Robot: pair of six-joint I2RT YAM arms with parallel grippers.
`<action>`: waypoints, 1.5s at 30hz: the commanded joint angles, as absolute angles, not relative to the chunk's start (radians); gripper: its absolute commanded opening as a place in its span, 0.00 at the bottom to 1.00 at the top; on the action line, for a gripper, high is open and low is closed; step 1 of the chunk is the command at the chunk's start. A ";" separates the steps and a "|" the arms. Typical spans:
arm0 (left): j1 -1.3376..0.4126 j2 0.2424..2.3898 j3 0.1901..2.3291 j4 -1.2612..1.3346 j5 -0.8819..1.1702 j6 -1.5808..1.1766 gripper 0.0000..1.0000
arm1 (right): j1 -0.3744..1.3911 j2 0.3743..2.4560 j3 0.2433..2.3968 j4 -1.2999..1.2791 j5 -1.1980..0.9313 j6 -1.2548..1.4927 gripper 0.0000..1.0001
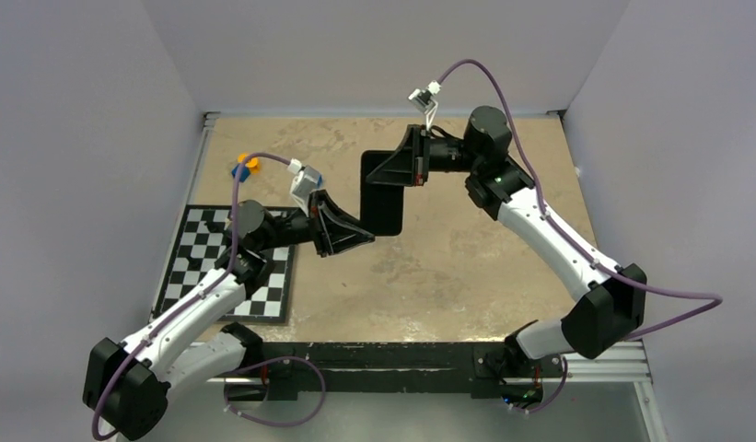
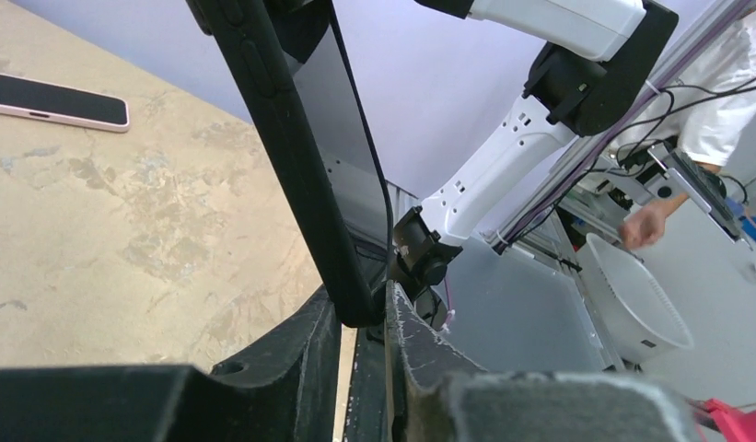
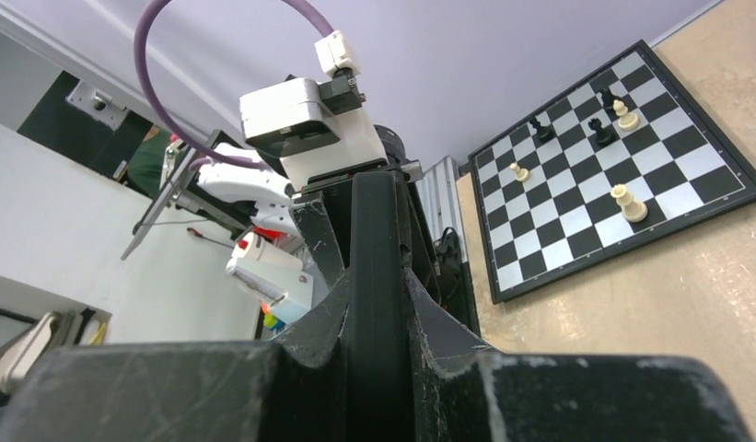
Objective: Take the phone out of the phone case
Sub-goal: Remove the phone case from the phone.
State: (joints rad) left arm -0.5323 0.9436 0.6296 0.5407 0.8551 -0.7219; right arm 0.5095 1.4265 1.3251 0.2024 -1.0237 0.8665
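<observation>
- Held in the air over the middle of the tabletop (image 1: 466, 276): the black phone case (image 1: 385, 207), long axis running far to near, clear of the surface.
- Clamped on its near end by the left gripper (image 1: 365, 235), with fingers (image 2: 291, 345) pressed against either face in the left wrist view. Probably meant to anchor the case while the other end is worked.
- Clamped on its far end by the right gripper (image 1: 381, 173). Seen edge-on from the right wrist, squeezed between both pads.
- Apparently seated inside: the phone (image 2: 346, 138), glossy face flush within the rim, no corner visibly lifted.
- Judged early in the task: two opposed grips set up for bending or peeling, separation not yet begun.
- Next, likely a flex at one end to free a corner from the rim. Some risk of the phone dropping to the tabletop once loose, with neither grip clearly on the phone alone.
- Along the left edge, well apart: a chessboard (image 1: 273, 285) with a few chess pieces (image 3: 622, 203).
- Lying flat on the tabletop, seen only from the left wrist: a second phone in a pink case (image 2: 56, 99).
</observation>
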 commanded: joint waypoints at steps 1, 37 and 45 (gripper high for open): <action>-0.535 0.956 0.656 0.663 0.921 -0.727 0.16 | 0.507 1.385 1.325 0.271 -1.026 0.875 0.00; -0.506 1.289 0.924 0.508 1.001 -0.222 0.00 | 0.533 1.401 1.164 1.032 -1.132 1.628 0.00; -0.506 1.299 0.948 0.511 1.007 -0.181 0.00 | 0.535 1.446 1.162 1.138 -1.125 1.721 0.00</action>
